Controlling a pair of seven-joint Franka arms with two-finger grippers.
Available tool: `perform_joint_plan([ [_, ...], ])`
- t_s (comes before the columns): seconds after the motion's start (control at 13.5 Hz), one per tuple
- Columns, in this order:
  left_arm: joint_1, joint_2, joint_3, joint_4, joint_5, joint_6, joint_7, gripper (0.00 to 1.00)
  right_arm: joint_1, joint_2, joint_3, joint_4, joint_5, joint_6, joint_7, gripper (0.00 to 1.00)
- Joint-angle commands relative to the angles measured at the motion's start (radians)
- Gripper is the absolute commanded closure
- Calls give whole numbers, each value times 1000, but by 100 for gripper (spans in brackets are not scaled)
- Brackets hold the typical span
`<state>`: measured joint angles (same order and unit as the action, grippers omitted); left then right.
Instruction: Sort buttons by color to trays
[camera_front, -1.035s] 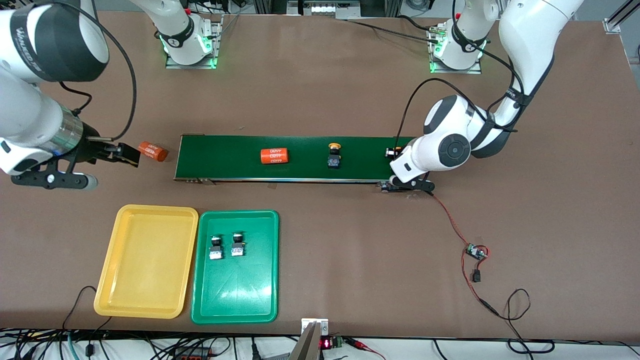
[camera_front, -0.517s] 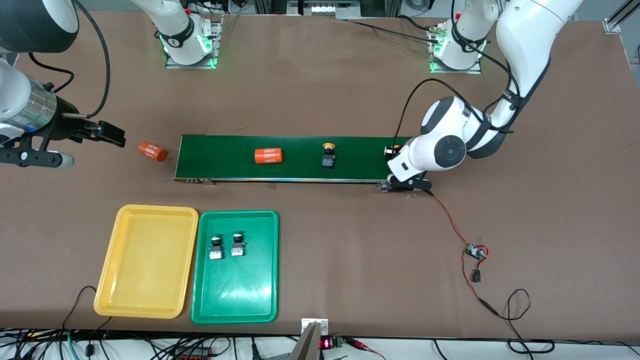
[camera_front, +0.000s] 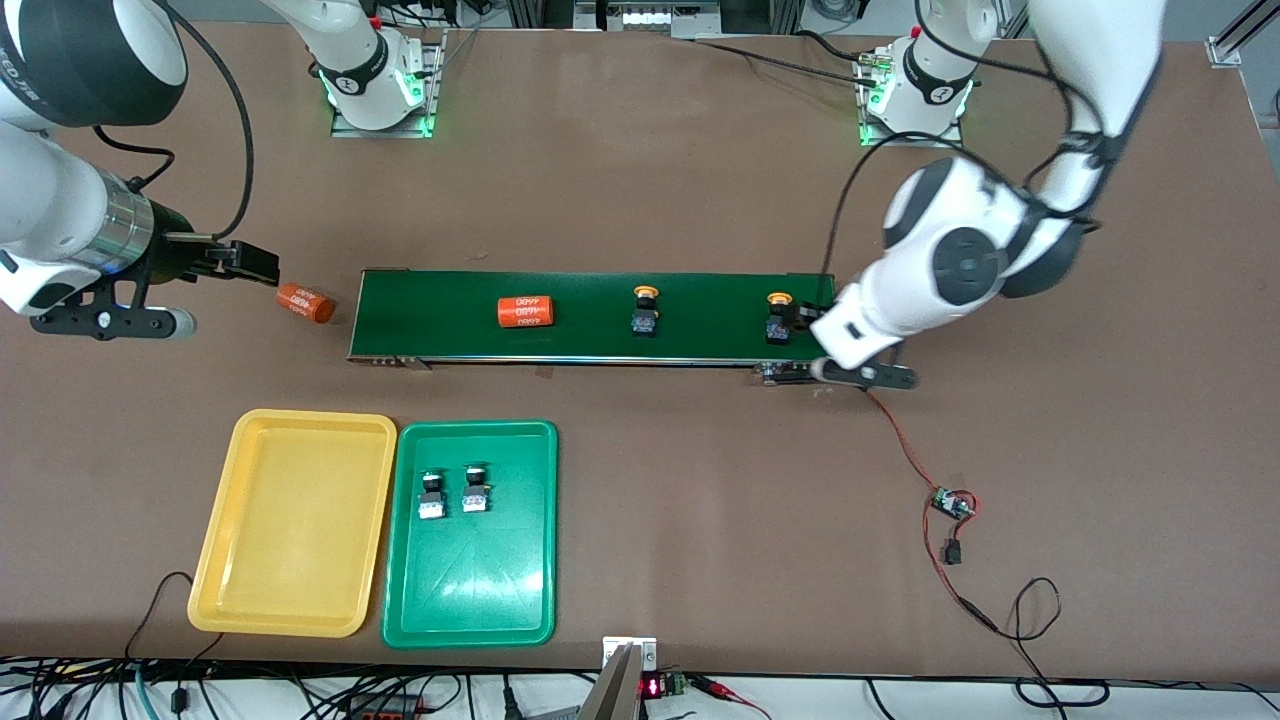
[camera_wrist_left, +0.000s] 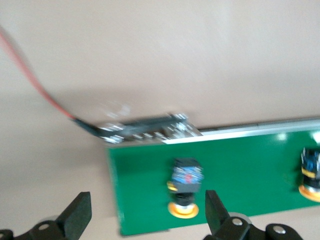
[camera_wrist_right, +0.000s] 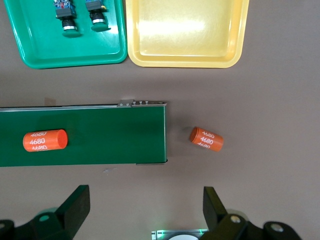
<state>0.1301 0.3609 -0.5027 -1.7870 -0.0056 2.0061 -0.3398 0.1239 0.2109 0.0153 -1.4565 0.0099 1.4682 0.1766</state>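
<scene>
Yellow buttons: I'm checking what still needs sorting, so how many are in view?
2, both on the conveyor belt, none in the yellow tray. One yellow button sits mid-belt; the other yellow button sits at the left arm's end, partly screened by the left gripper.

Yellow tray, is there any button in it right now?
No, the yellow tray holds nothing; both yellow buttons sit on the belt.

Yellow tray (camera_front: 300, 430): my view shows glossy, smooth plastic.
Green tray (camera_front: 540, 530): same glossy plastic.
Conveyor belt (camera_front: 450, 320): matt dark-green surface, metal edge strip.
Table (camera_front: 650, 150): matt brown, smooth.
Orange cylinders (camera_front: 526, 311): smooth, printed white.
</scene>
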Motion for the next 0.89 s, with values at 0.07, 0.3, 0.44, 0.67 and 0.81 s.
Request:
perform_joint_plan([
  [0.07,-23,-3,146,164,-7,-139,12,0,0,-13,12,4,12,-8,0,0],
  [0.3,-52,-87,284,187,-8,-153,25,0,-4,-24,2,10,-7,-9,9,0],
  [0.44,-53,-129,340,195,-8,-200,120,0,-16,-24,-15,8,-16,-32,11,0],
  [0.67,-52,-142,401,296,-7,-340,182,0,-17,-27,-32,8,-27,-72,14,0],
  [0.81,-41,-146,397,369,-5,-444,183,0,-15,-1,-32,10,-25,-36,14,0],
])
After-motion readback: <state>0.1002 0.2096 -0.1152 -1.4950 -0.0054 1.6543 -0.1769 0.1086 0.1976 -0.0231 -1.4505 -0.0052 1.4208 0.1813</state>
